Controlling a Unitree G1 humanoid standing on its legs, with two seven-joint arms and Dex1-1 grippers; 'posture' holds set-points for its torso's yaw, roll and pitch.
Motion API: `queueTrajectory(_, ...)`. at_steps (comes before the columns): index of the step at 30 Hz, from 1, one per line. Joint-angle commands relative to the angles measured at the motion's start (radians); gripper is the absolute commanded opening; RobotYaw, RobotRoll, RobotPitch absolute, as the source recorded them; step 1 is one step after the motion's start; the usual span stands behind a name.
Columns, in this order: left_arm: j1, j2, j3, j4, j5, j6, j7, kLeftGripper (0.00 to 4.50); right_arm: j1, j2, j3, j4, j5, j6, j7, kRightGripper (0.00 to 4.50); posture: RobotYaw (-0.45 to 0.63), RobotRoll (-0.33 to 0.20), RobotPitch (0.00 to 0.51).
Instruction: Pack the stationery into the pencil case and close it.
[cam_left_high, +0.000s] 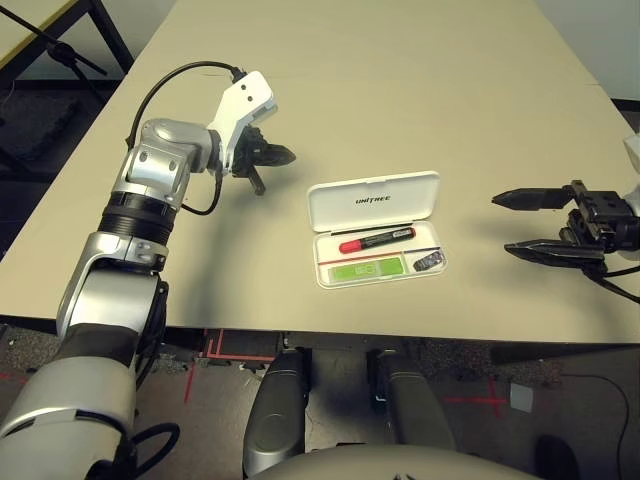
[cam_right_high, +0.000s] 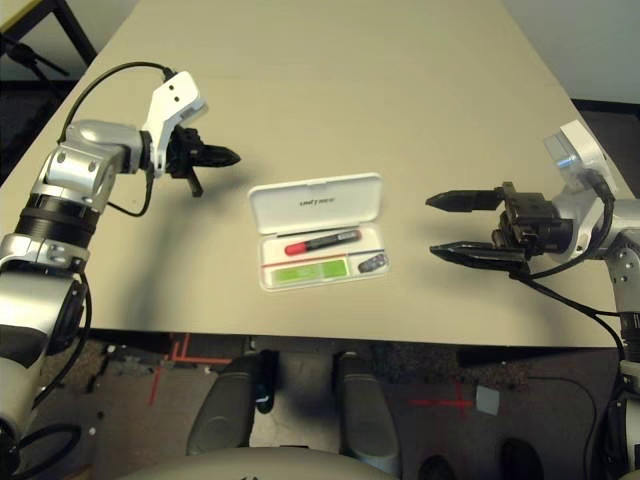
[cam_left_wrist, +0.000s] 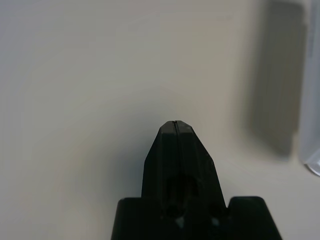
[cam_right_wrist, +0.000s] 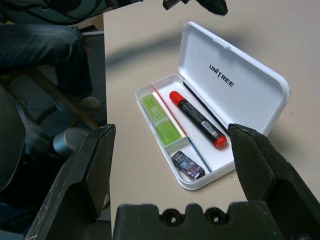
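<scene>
Pencil case on table (lid behind tray) holds 3 items.

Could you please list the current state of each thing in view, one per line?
Case: open, lid tilted up behind the tray.
Marker: lying in the tray's far compartment.
Highlighter: lying flat in the near compartment.
Grey piece: in the tray, right of the highlighter.
Left gripper: shut, empty, left of the case.
Right gripper: open, empty, right of the case.
</scene>
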Motion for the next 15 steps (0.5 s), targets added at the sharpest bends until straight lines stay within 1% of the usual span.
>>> queueTrajectory(1, -0.04, -0.021, -0.047, 0.065, 0.047, -0.084, -0.076, 0.02, 0.019, -0.002, -0.034, -0.004, 0.02, -0.007, 0.006, 4.5, 0.11, 0.0, 0.179)
queueTrajectory(5, -0.072, -0.067, -0.079, 0.103, 0.073, -0.125, -0.136, 0.02, 0.031, -0.005, -0.052, 0.001, 0.026, -0.012, 0.01, 4.5, 0.11, 0.0, 0.18)
queueTrajectory(10, -0.096, -0.114, -0.103, 0.152, 0.106, -0.168, -0.171, 0.02, 0.042, -0.011, -0.061, 0.017, 0.039, -0.025, 0.032, 4.5, 0.11, 0.0, 0.182)
queueTrajectory(15, -0.115, -0.147, -0.118, 0.143, 0.121, -0.19, -0.217, 0.02, 0.061, -0.029, -0.065, 0.021, 0.05, -0.034, 0.033, 4.5, 0.1, 0.0, 0.186)
